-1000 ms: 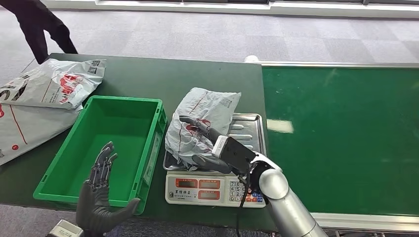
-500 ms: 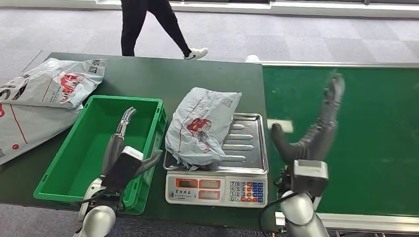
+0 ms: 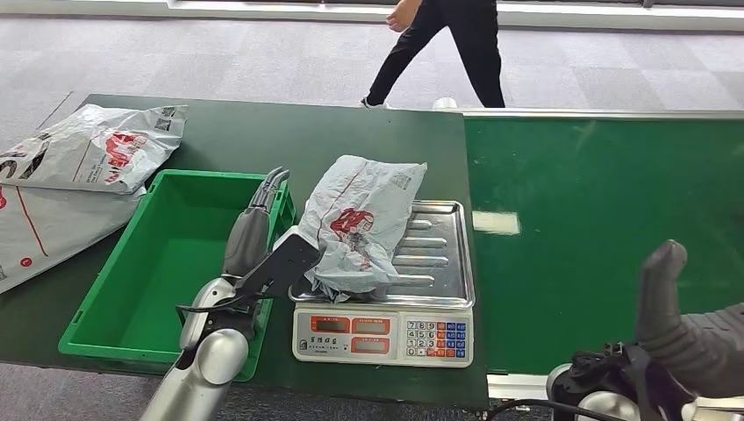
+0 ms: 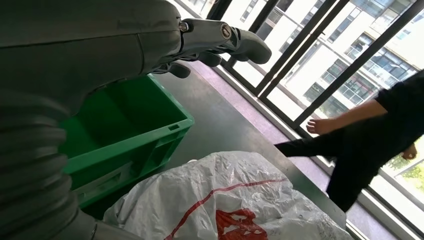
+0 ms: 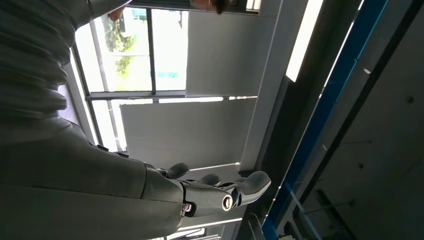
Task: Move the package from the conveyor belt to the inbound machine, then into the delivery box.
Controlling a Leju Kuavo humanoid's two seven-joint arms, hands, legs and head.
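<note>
The grey-white package (image 3: 360, 224) with red print lies on the steel tray of the scale (image 3: 443, 254), at the tray's left side. My left hand (image 3: 259, 232) is open, fingers stretched out along the green crate's right wall, right beside the package's left edge; whether it touches the bag I cannot tell. In the left wrist view the fingers (image 4: 220, 40) hold nothing, with the package (image 4: 225, 200) and the crate (image 4: 135, 120) beyond them. My right hand (image 3: 676, 329) is open and low at the front right, thumb raised; its wrist view shows the empty hand (image 5: 215, 192).
The empty green crate (image 3: 189, 259) stands left of the scale's keypad (image 3: 383, 333). The green conveyor belt (image 3: 605, 237) runs on the right. Two more bags (image 3: 96, 145) lie at the table's far left. A person (image 3: 447, 44) walks past behind the table.
My left hand has shifted right and forward from the crate to the package's edge. My right arm has dropped from over the belt to the front right corner. The person walked rightward.
</note>
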